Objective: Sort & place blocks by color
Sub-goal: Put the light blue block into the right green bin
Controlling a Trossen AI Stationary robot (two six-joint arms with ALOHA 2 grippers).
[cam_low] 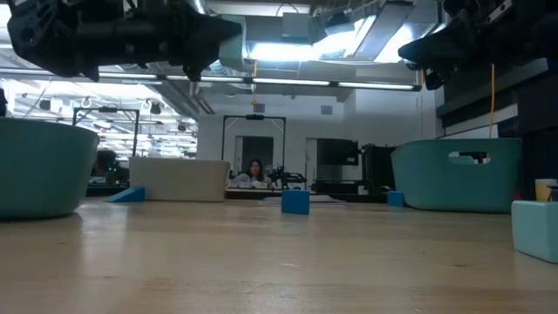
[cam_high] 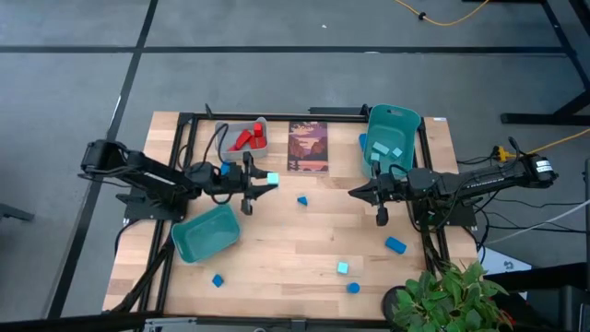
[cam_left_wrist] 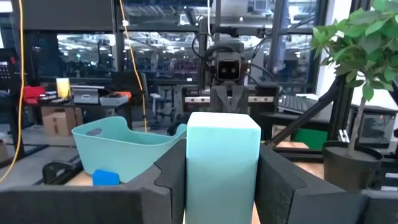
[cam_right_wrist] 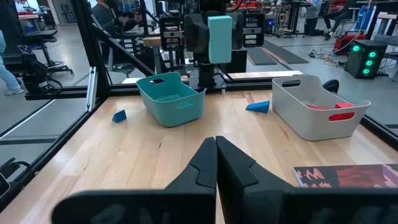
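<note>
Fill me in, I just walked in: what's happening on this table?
The robot is sorting blocks by color. The left gripper holds a light cyan block between its fingers above the table. The right gripper waits shut near the far teal bin. Red blocks sit in the grey bin; several blue blocks remain loose.

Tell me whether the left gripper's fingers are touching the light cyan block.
Touching. The left wrist view shows the light cyan block pressed between both dark fingers of the left gripper, with no gap on either side.

A light cyan plastic block (cam_left_wrist: 222, 163) is held upright above the table; red blocks (cam_high: 249, 138) lie in the far grey bin; blue blocks (cam_high: 395, 245) are scattered near right.
</note>
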